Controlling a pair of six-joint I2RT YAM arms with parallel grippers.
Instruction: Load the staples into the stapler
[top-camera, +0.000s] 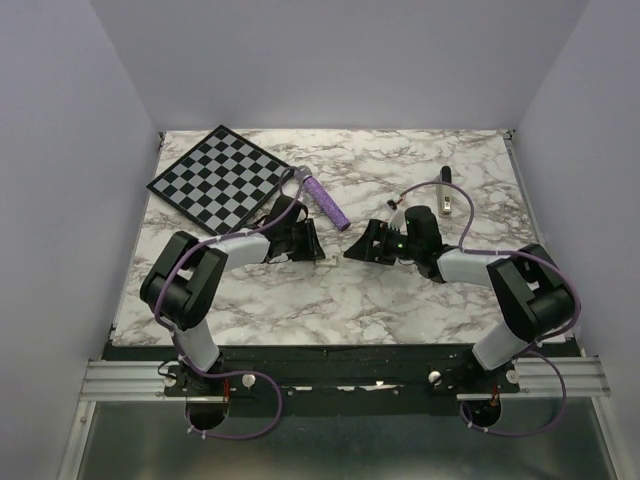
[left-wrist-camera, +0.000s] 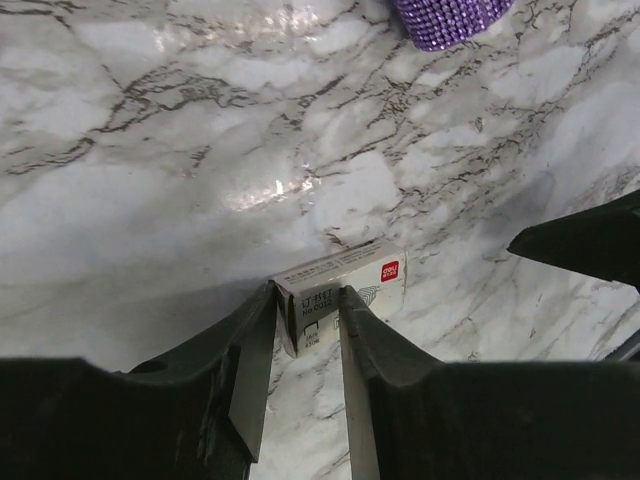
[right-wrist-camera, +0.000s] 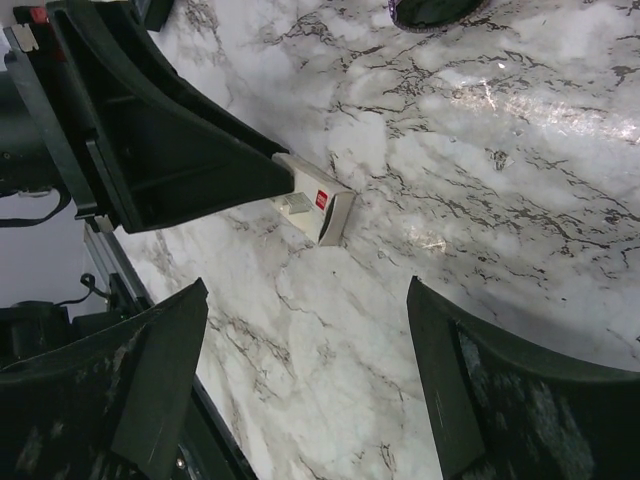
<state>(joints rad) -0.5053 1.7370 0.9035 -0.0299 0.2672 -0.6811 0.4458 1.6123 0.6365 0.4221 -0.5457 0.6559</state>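
Note:
A small cream box (left-wrist-camera: 350, 280) with a red logo lies on the marble. My left gripper (left-wrist-camera: 307, 295) is shut on its near end, one finger on each side. The staples themselves do not show. In the right wrist view the same box (right-wrist-camera: 322, 206) pokes out from under the left gripper's dark finger (right-wrist-camera: 170, 150). My right gripper (right-wrist-camera: 305, 370) is wide open a short way from the box, with bare marble between its fingers. From above, the left gripper (top-camera: 310, 245) and right gripper (top-camera: 362, 246) face each other at mid-table. A purple cylinder (top-camera: 328, 203) lies just behind them.
A black and silver stapler (top-camera: 446, 197) lies at the back right. A chessboard (top-camera: 220, 178) sits at the back left. The purple cylinder's end (left-wrist-camera: 450, 20) shows at the top of the left wrist view. White walls close in the table on three sides.

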